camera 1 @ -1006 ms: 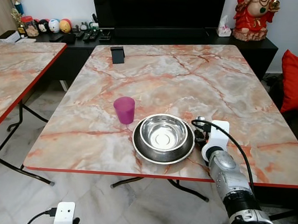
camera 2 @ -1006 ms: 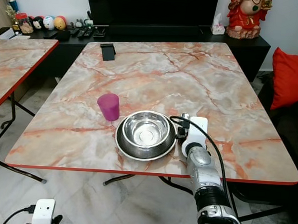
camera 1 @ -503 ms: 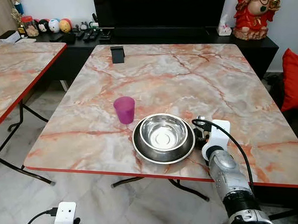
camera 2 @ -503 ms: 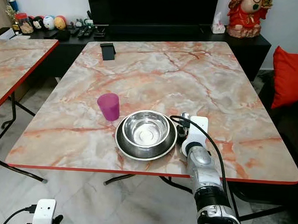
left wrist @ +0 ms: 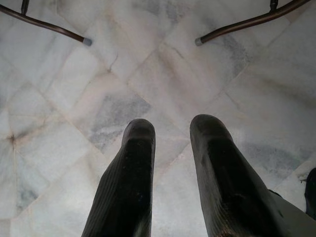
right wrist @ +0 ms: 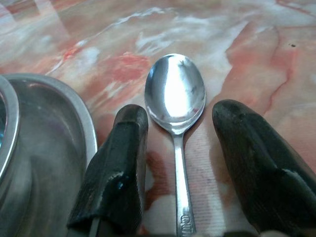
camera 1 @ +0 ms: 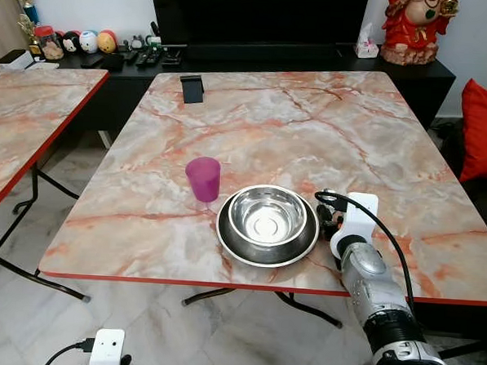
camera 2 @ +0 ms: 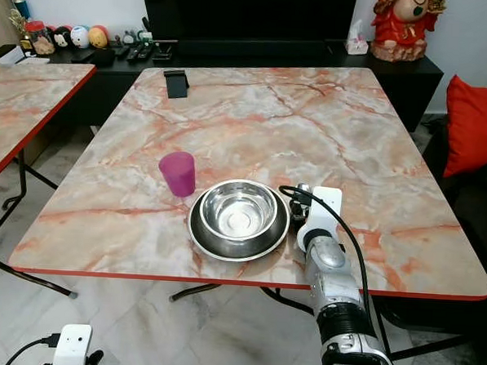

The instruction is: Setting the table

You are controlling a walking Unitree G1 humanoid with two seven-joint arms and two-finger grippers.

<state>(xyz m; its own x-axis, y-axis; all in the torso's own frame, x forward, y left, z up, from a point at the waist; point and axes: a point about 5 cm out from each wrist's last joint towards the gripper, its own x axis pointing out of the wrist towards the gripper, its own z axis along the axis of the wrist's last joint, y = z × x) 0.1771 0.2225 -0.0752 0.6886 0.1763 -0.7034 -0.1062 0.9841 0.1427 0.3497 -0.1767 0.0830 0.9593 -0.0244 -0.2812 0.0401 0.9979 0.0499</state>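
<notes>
Right gripper [right wrist: 178, 163] sits low over the marble table [camera 1: 312, 121], just right of the steel bowl [camera 1: 268, 216], which rests in a steel plate [camera 1: 228, 240] near the table's near edge. In the right wrist view its two black fingers [right wrist: 116, 168] are spread apart, with a spoon [right wrist: 176, 108] lying flat on the tabletop between them. Neither finger appears to touch the spoon, so I read it as released, not gripped. The spoon's bowl points away from the wrist; the handle runs back under it.

A purple cup [camera 1: 203, 178] stands upright just left and slightly far of the plate, close to its rim. A small black object [camera 1: 192, 89] stands near the far left edge of the table.

Left gripper [left wrist: 173, 163] hangs idle below table height, fingers parted, over the marble floor [left wrist: 163, 74].

Risks, as judged:
- Left finger of the right gripper is just beside the plate rim; a sideways drift on withdrawal could nudge plate and bowl toward the cup.
- Spoon handle lies under the wrist; lifting at an angle or dragging backward could catch it and skew or pull the spoon toward the near edge.
- A cable [camera 1: 387, 243] loops over the wrist close to the tabletop; it could snag.

Writing: a small stamped mark shows on the spoon handle, too small to read. No other labels legible.
</notes>
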